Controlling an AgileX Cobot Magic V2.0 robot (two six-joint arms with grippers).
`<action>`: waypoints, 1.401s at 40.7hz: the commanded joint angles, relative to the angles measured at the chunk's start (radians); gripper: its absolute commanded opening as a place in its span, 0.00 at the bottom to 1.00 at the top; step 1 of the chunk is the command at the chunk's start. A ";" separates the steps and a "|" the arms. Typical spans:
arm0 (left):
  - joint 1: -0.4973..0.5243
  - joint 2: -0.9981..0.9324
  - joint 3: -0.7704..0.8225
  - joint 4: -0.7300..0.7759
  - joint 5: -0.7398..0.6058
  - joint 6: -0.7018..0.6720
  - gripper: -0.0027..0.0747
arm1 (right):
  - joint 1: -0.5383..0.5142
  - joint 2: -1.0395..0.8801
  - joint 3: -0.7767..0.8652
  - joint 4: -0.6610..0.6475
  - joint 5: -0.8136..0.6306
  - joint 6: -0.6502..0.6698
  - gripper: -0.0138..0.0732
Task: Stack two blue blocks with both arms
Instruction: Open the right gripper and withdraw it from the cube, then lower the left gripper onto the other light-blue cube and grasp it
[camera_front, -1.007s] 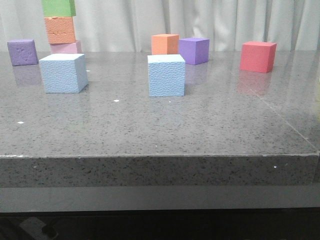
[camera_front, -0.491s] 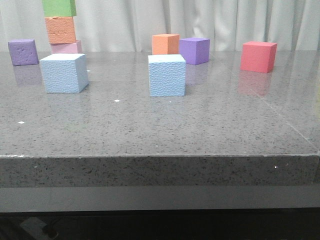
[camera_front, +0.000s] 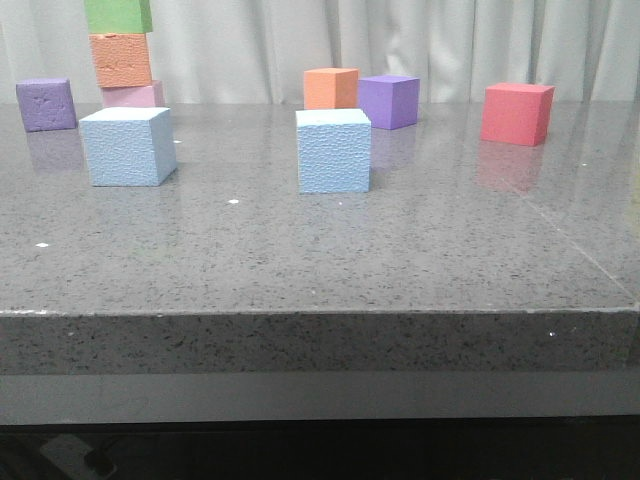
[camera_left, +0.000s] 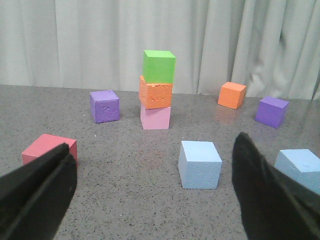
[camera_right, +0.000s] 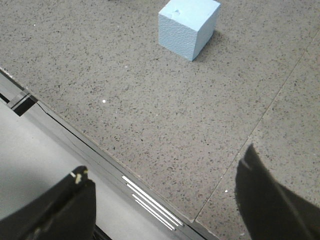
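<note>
Two pale blue blocks stand apart on the grey stone table, one at the left (camera_front: 127, 147) and one near the middle (camera_front: 333, 151). Neither arm shows in the front view. In the left wrist view my left gripper (camera_left: 154, 142) is open and empty, well short of one blue block (camera_left: 200, 164), with the other blue block (camera_left: 301, 167) half hidden behind a finger (camera_left: 265, 195). My right gripper (camera_right: 165, 161) is open and empty over the table's edge (camera_right: 150, 200), far from the blue block (camera_right: 189, 27) ahead of it.
A stack of pink, orange and green cubes (camera_front: 122, 55) stands at the back left beside a purple cube (camera_front: 45, 104). An orange cube (camera_front: 331, 88) and a purple cube (camera_front: 388, 101) sit behind the middle blue block. A red cube (camera_front: 516, 113) is at the back right.
</note>
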 joint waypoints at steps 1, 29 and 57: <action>0.001 0.018 -0.035 -0.009 -0.084 -0.010 0.83 | 0.000 -0.007 -0.025 0.010 -0.054 -0.010 0.83; -0.155 0.507 -0.346 -0.007 0.087 0.079 0.84 | 0.000 -0.007 -0.025 0.010 -0.054 -0.010 0.83; -0.245 1.166 -0.918 0.061 0.396 -0.161 0.84 | 0.000 -0.007 -0.025 0.010 -0.054 -0.010 0.83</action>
